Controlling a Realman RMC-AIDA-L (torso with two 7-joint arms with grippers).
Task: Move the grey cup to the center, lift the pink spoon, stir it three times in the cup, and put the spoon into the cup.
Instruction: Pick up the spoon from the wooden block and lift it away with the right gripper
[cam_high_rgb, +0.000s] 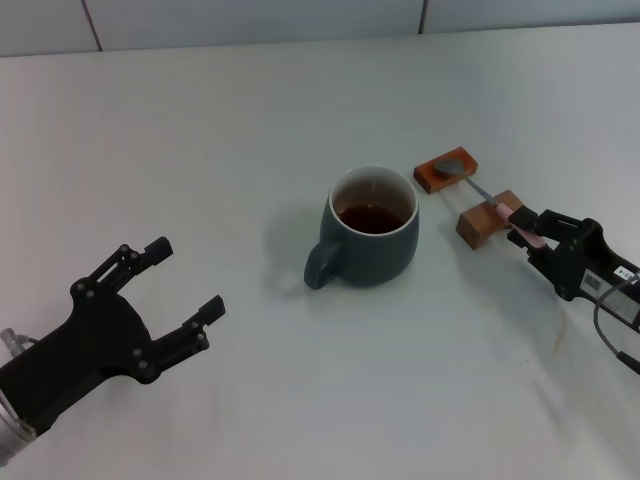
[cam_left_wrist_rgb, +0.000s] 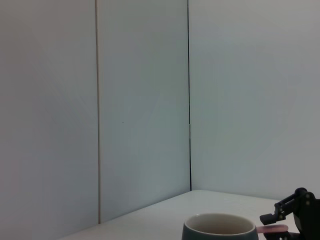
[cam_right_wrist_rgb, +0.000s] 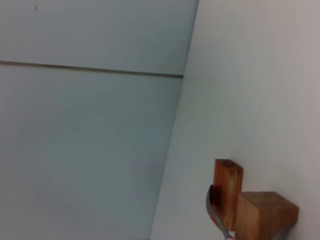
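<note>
The grey cup (cam_high_rgb: 370, 228) stands upright at the middle of the table, dark reddish liquid inside, handle toward the front left; its rim also shows in the left wrist view (cam_left_wrist_rgb: 219, 226). The pink spoon (cam_high_rgb: 505, 208) lies across two brown wooden blocks to the cup's right, bowl on the far block. My right gripper (cam_high_rgb: 537, 233) is at the handle's near end, fingers on either side of the pink handle with a gap showing. The right wrist view shows the two blocks and the spoon's grey neck (cam_right_wrist_rgb: 214, 210). My left gripper (cam_high_rgb: 186, 277) is open and empty, front left of the cup.
The far wooden block (cam_high_rgb: 447, 171) and the near wooden block (cam_high_rgb: 487, 218) carry the spoon, close to the cup's right side. The white table (cam_high_rgb: 200, 130) runs back to a pale wall (cam_high_rgb: 250, 20). A cable (cam_high_rgb: 612, 335) hangs from the right wrist.
</note>
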